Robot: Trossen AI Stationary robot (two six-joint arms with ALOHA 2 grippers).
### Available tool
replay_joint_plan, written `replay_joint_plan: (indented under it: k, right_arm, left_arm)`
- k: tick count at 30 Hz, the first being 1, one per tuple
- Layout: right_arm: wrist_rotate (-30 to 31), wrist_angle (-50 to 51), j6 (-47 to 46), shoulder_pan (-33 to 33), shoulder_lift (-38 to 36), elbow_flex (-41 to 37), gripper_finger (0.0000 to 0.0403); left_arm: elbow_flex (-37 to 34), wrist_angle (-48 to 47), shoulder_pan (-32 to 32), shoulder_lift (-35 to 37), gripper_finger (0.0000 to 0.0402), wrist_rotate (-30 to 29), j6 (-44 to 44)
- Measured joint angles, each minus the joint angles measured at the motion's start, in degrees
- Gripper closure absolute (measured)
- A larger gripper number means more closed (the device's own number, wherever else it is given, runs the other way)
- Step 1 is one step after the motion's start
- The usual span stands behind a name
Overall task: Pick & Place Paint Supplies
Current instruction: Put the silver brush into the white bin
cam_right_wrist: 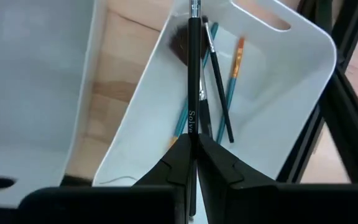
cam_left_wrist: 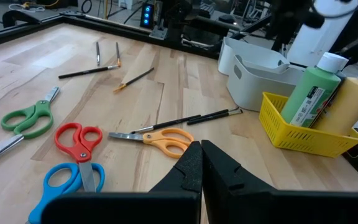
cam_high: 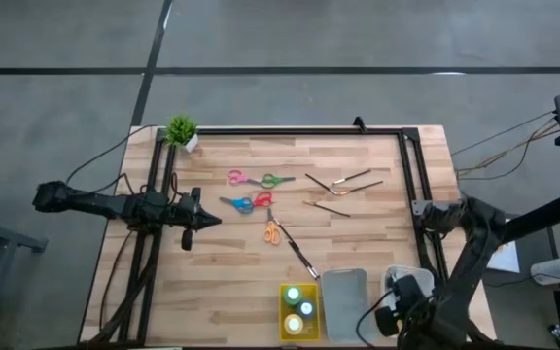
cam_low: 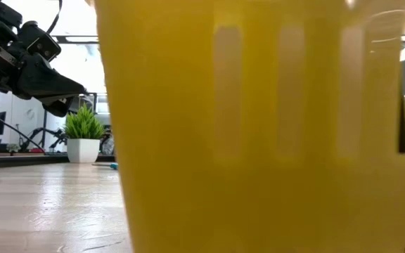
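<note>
My right gripper is shut on a thin black brush above the white tray, which holds teal-handled brushes, another black brush and a stubby dark brush. My left gripper is shut and empty, hovering over the table near the orange scissors. The red and blue scissors and green scissors lie flat on the wood. Loose brushes lie farther off. The green bottle and yellow bottle stand in the yellow tray. My right gripper pinches the black brush by its handle between the two fingers. The brush runs on along the fingers, straight out past their tips and over the white tray's inside. Its metal ferrule end reaches the picture's edge, so the tip is out of view.
A grey tray sits between the yellow tray and the white tray. A small potted plant stands at the far left corner. Two brushes lie near the orange scissors. A black frame borders the table.
</note>
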State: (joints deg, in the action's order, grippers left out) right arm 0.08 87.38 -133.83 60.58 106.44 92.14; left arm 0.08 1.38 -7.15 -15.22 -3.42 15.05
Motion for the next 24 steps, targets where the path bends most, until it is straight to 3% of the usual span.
replay_joint_plan:
  k: [14,24]
  right_arm:
    - [-1.83,0.25,-0.99,2.95,9.74,0.53,0.0388]
    - [-1.63,0.07,-2.28,3.03,12.51,0.35,0.0388]
  left_arm:
    - [0.00,0.01,0.02,0.00,0.0401,-0.02,0.00]
    - [0.00,-0.01,0.00,0.01,0.0401,0.00,0.00]
